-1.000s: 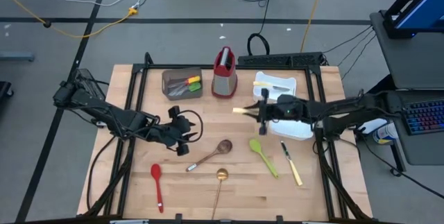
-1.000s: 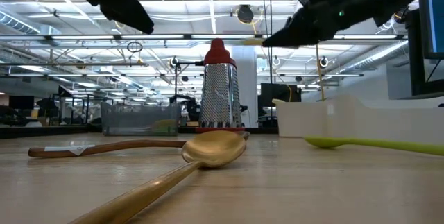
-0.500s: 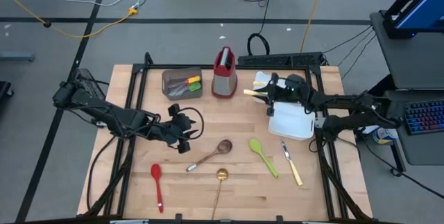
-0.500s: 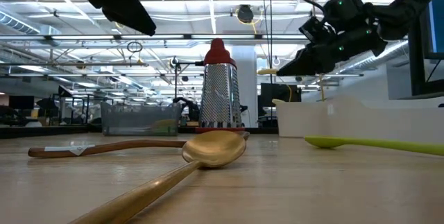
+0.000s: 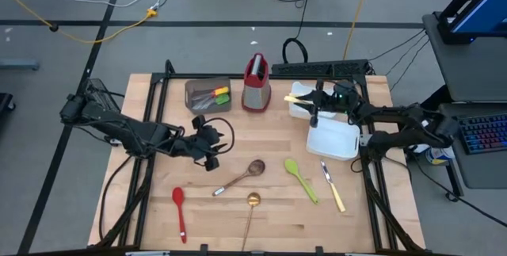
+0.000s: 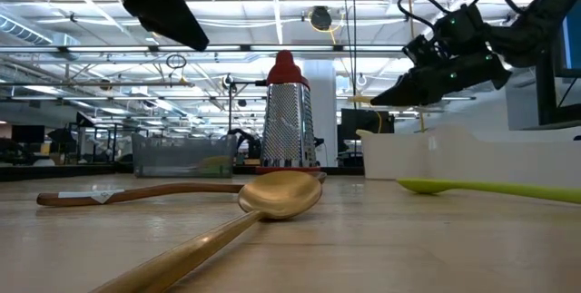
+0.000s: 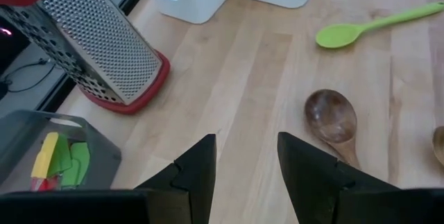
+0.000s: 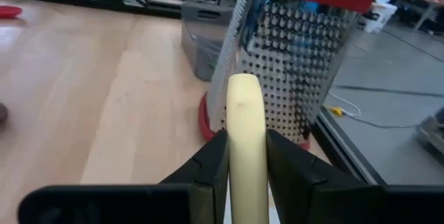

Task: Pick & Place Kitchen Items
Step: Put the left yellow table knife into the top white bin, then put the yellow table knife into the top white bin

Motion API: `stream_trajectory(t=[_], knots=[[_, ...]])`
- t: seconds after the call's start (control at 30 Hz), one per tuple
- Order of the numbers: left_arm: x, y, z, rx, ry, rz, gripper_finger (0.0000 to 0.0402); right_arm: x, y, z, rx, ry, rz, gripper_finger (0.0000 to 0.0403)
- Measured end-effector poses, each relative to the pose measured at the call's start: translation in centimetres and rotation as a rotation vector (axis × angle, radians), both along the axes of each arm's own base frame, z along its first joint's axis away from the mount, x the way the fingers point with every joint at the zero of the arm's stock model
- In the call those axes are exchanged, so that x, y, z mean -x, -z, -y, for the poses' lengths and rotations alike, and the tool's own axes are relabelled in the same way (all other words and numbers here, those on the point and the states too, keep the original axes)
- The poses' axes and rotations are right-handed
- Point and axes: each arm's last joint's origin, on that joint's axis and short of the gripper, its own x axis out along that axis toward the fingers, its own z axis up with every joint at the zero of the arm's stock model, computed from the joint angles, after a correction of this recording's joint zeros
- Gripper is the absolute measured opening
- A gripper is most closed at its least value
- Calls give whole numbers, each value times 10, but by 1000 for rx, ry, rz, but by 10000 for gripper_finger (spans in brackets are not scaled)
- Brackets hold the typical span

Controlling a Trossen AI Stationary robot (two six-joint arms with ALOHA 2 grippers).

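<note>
Since a second ago the right gripper (image 5: 314,107) has carried a long, pale yellow item (image 8: 244,134) from mid-table toward one o'clock, and now hangs over the white trays (image 5: 337,142), clenched on the item, which points at the grater (image 5: 255,82). The left gripper (image 5: 212,141) waits at nine o'clock, fingers (image 7: 196,170) apart, empty, near the wooden spoon (image 5: 240,177).

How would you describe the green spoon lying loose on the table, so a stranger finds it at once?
Start at the white tray on the table's right side. Just beside it, toward the middle, lies the green spoon. The neighbouring wooden spoon and yellow-handled knife differ; only it is lime green.
</note>
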Motion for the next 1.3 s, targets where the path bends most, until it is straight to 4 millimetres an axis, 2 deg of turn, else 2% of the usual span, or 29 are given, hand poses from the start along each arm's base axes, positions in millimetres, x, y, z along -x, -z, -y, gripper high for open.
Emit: stream_trajectory(t=[0.33, 0.43, 0.7, 1.0, 1.3], knots=[[-1, 0, -4, -5, -10, -3, 159, 3, 25, 26, -74, 71, 5, 71], [-1, 0, -4, -11, -5, -6, 159, 2, 24, 32, -53, 29, 77, 68], [-1, 0, -4, -18, 2, -9, 159, 3, 47, 39, -128, 60, 24, 81], [-1, 0, -4, -18, 1, -9, 159, 0, 46, 43, -86, 67, 88, 91], [-1, 0, -4, -17, 1, -9, 159, 0, 46, 43, -94, 70, 91, 128]])
